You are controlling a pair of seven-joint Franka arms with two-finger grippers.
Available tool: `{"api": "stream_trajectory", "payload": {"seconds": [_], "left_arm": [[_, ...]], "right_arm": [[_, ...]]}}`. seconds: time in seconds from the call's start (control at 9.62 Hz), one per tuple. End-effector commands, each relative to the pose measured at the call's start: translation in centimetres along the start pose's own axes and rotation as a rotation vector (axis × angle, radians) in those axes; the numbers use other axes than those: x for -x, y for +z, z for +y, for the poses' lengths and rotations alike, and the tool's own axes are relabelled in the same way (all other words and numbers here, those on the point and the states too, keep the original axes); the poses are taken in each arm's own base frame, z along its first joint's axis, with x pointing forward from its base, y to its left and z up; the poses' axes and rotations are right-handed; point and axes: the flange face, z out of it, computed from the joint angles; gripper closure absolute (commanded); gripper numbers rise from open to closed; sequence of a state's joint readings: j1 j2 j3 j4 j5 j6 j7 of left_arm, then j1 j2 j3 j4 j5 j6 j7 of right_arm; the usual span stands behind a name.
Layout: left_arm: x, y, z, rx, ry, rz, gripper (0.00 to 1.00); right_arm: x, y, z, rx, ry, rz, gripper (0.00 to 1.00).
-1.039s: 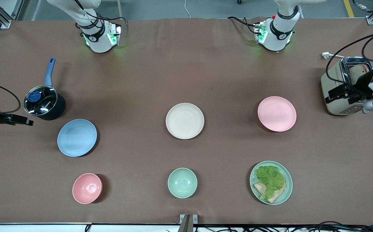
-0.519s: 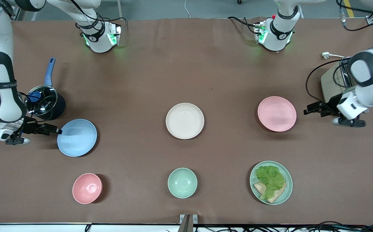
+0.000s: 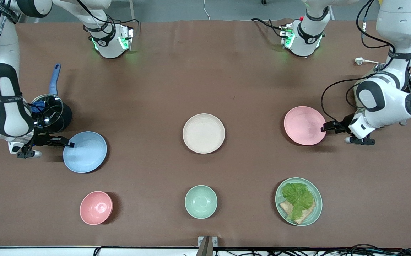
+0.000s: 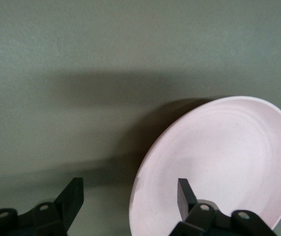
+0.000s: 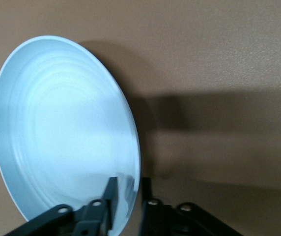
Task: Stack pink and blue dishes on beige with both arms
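Right gripper (image 3: 71, 144) sits at the rim of the blue plate (image 3: 85, 152), fingers nearly together with the rim between them but not yet pinched, one finger inside the plate, one outside per the right wrist view; blue plate (image 5: 62, 128) appears not yet gripped at the edge toward the right arm's end of the table. Left gripper (image 3: 324, 127) is at the rim of the pink plate (image 3: 304, 125), fingers spread wide, one over the plate's inside, one outside over the cloth, rim between them and not yet clamped; pink plate (image 4: 219, 167) lies flat. Beige plate (image 3: 203, 133) is the landmark: blue plate well apart from it toward the right arm's end and a bit nearer the front camera, pink plate well apart toward the left arm's end and slightly farther. Risks, as judgement: thin rim grip could let the blue plate pivot or slip on lifting; left fingers closing off the rim could push the pink plate instead of catching it; both arms reaching the beige plate together could collide. Lidded saucepan (image 3: 49, 113) sits just beside the right arm's wrist, could get bumped. Pink bowl (image 3: 96, 207), mint bowl (image 3: 201, 201), green plate with lettuce and bread (image 3: 298, 201) lie nearer the camera than the beige plate. Brown table cover (image 3: 205, 71), matte, slightly creased; grey floor at the top.
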State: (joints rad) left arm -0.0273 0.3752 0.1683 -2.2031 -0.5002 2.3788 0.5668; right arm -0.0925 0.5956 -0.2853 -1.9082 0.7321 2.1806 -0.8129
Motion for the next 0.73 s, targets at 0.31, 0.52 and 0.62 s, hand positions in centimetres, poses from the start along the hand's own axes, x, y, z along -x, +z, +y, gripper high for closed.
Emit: {"api": "stream_trajectory", "payload": {"seconds": [0.31,0.52,0.62], "left_arm": [[1.3,3.4,-0.3,0.036,0.024,-0.03,0.9],[1.3,1.4,0.3,0.044,0.04,-0.002,1.0],[1.4,-0.1,1.5,0.054,0.058,0.013,1.0]], "right_arm": [[-1.4,-10.2,-6.0,-0.041,0.088,-0.091,1.0],[-2.3,-15.9,-12.8,-0.027,0.184,-0.175,1.0],[-2.7,-17.7,-15.5,-0.033,0.214,-0.204,1.0]]}}
